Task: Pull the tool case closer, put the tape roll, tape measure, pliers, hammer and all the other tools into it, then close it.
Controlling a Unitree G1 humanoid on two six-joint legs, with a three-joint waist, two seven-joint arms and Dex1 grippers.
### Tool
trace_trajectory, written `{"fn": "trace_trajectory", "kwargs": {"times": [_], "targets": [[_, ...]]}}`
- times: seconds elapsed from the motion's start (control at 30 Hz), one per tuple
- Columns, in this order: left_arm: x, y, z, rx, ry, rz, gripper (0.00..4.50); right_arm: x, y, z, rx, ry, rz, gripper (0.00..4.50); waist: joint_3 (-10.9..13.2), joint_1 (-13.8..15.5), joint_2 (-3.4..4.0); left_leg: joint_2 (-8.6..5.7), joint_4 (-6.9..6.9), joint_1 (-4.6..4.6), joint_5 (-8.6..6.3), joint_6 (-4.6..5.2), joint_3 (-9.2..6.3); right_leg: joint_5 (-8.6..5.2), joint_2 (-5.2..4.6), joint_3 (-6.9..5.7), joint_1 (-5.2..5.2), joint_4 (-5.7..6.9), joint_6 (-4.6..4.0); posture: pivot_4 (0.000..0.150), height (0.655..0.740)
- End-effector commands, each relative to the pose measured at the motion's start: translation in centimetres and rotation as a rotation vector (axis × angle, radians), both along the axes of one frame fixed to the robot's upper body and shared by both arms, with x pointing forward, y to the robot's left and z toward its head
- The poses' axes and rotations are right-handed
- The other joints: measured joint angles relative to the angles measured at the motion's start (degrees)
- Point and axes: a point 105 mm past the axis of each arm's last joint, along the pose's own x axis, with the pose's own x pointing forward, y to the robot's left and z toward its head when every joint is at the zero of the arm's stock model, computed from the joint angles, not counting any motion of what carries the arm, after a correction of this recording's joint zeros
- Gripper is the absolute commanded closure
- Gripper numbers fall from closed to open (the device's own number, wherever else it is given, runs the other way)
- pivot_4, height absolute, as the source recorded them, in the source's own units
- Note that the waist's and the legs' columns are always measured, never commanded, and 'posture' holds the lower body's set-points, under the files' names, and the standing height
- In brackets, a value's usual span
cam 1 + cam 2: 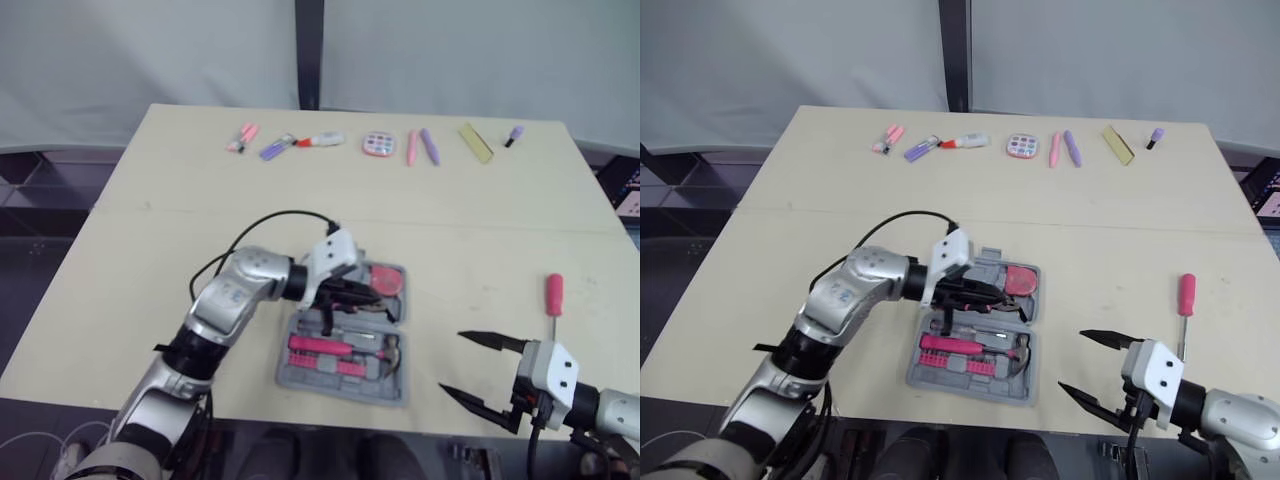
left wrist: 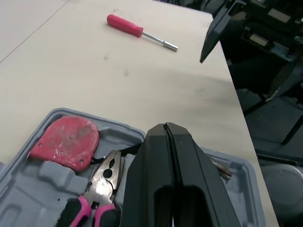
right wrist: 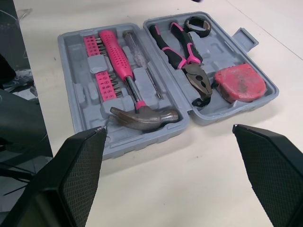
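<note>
While the tool case (image 3: 220,49) lies wide open on the table (image 1: 150,260), close to the near edge and a little left of the middle, the left gripper (image 2: 165,127) hangs low over its far half. Its two black fingers are pressed flat against each other, and I see nothing caught between them. Just beneath and beside them sit the pliers (image 3: 187,52) with their pink and black grips, and next to the pliers' nose is the red tape measure (image 3: 239,82) in the corner compartment. At the other end of that half lies a dark ring (image 3: 204,32) that looks like the tape roll. The near half holds the hammer (image 3: 142,116), head towards the right end, along with a clear-handled driver (image 3: 116,52) and a strip of pink bits (image 3: 102,71).

Over by the near right corner of the table, the right gripper (image 1: 452,362) hovers with its fingers spread far apart, empty, pointing towards the case but well apart from it. A red-handled screwdriver (image 1: 553,293) lies on the bare tabletop beyond that gripper, well away from the case. Along the far edge of the table runs a row of small pink and purple items (image 1: 428,146).
</note>
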Motion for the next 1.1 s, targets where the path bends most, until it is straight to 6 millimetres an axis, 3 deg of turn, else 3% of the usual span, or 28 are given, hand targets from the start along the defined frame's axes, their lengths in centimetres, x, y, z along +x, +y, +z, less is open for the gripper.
{"fn": "trace_trajectory", "kwargs": {"times": [0.03, 0.27, 0.7, 1.1], "targets": [[-1.2, 1.3, -1.2, -0.009, -0.034, -0.070, 4.48, 0.1, 0.2, 0.6, 0.010, -0.025, 0.001, 0.00, -0.01, -0.03, 0.01, 0.00, 0.00, 0.00, 0.00, 0.00, -0.01, 0.00, 0.00, 0.00, 0.00, 0.00, 0.00, 0.150, 0.7400], [-2.8, 2.6, -5.0, 0.080, -0.058, -0.117, 4.48, 0.1, 0.1, 0.7, 0.007, -0.029, 0.003, 0.00, -0.01, 0.02, 0.02, -0.03, 0.00, 0.01, 0.00, 0.00, -0.07, 0.00, -0.02, 0.01, 0.02, 0.02, 0.00, 0.150, 0.7400], [-2.3, 1.4, -7.0, 0.055, -0.066, -0.060, 4.48, 0.0, -0.3, 1.0, -0.001, -0.027, -0.008, 0.00, -0.02, -0.05, 0.03, -0.02, 0.00, 0.03, 0.00, 0.01, -0.06, 0.00, 0.00, -0.02, 0.02, 0.08, 0.00, 0.150, 0.7400], [-1.9, 1.9, -8.2, 0.078, -0.033, -0.024, 4.48, -0.2, -0.5, 1.0, 0.000, -0.024, -0.023, 0.00, -0.02, -0.06, 0.03, -0.01, 0.00, 0.05, 0.00, 0.01, -0.04, 0.00, 0.01, -0.02, 0.02, 0.08, 0.00, 0.150, 0.7400]]}}
